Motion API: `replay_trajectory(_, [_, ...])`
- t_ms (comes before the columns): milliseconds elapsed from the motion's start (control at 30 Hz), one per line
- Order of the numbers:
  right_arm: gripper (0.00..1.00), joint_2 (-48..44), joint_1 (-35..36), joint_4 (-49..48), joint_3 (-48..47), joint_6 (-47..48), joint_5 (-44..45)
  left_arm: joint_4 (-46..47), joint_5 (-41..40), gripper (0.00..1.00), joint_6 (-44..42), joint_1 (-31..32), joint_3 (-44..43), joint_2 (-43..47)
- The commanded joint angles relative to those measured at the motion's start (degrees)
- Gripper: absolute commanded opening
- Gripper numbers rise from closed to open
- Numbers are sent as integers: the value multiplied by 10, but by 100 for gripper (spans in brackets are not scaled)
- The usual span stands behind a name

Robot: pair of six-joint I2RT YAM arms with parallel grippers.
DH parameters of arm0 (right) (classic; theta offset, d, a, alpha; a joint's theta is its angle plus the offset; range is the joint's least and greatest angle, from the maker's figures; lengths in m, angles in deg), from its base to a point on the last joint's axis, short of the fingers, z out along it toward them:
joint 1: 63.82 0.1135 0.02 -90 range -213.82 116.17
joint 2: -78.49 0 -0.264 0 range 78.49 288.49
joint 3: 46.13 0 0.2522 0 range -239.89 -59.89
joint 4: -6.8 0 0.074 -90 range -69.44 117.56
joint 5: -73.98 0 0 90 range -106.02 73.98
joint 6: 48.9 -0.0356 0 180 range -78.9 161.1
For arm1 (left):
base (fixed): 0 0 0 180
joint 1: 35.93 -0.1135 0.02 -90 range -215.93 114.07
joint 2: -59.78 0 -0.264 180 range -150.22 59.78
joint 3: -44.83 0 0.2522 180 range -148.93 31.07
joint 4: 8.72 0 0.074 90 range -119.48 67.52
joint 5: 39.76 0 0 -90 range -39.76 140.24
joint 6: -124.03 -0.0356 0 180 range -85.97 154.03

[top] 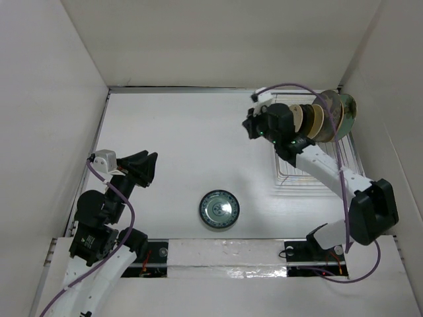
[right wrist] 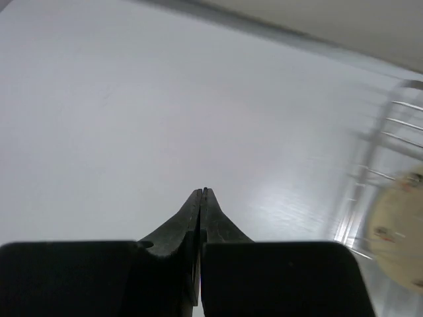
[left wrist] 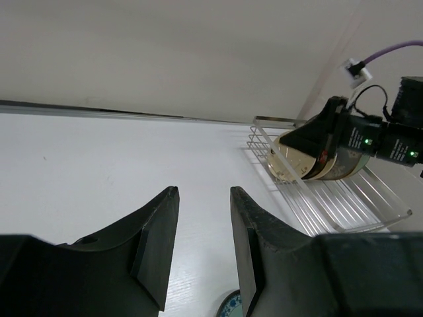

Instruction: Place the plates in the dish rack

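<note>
**Loose plate** (top: pixel 219 211): round, with a blue-green pattern. It lies flat on the white counter (top: pixel 185 139) near the front edge, between the two arm bases, well apart from both sets of jaws.

**Left jaws:** parted, with nothing between them, held over the counter's left side. The loose plate lies to their right and nearer the bases.

**Right jaws:** pressed tight together and gripping nothing. They hang over bare counter just beside the far left corner of the rack (top: pixel 317 177), near the leftmost racked plate.

**Racked plates** (top: pixel 324 117): several stand on edge in a row across the rack's far end, some cream, some yellowish, some darker and patterned. The right arm covers part of the row, so the count cannot be told.

**Views:**
- The top view alone shows the loose plate whole.
- The left wrist view catches only a sliver of the loose plate (left wrist: pixel 231 308) at its bottom edge. It also shows the rack (left wrist: pixel 350 205) from the side, with the racked plates (left wrist: pixel 297 162) upright behind the right arm's black wrist.
- The right wrist view gives the closed tips, blurred rack wires (right wrist: pixel 386 132) and one cream plate (right wrist: pixel 400 228) at its right edge.

**Surroundings:** the counter is matte with a faint sheen. Plain white walls (top: pixel 231 39) stand at the left, far and right sides.
</note>
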Motion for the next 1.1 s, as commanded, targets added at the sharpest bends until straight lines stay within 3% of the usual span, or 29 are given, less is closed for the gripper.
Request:
replay_trajectory(0, [0,39,69,122,-48,68,-197,21,-7,34,0,-1,-1,-13])
replay_trajectory(100, [0,61,95,150,-59,95,-262,20,-8,34,0,-1,-1,-15])
replay_trajectory(133, [5,84,114,173,-62,100,-278,19,-8,34,-1,-1,-1,-16])
replay_trajectory(167, [23,95,126,179,-63,105,-289,19,-10,34,-2,-1,-1,-15])
replay_trajectory(267, [55,132,166,192,-50,111,-287,19,-10,34,-1,-1,0,-15])
replay_trajectory(367, [71,150,180,172,-20,94,-261,19,-8,34,-1,-1,-1,-14])
replay_trajectory(433, [75,155,180,152,-4,73,-250,20,-6,34,0,-1,-1,-14])
replay_trajectory(800, [80,172,149,136,49,40,-261,19,-3,34,0,-1,0,-8])
replay_trajectory(967, [76,179,144,115,89,10,-305,20,-3,34,-1,-1,1,-3])
replay_trajectory(1067, [69,189,144,100,104,-8,-315,19,-3,34,0,-1,1,0])
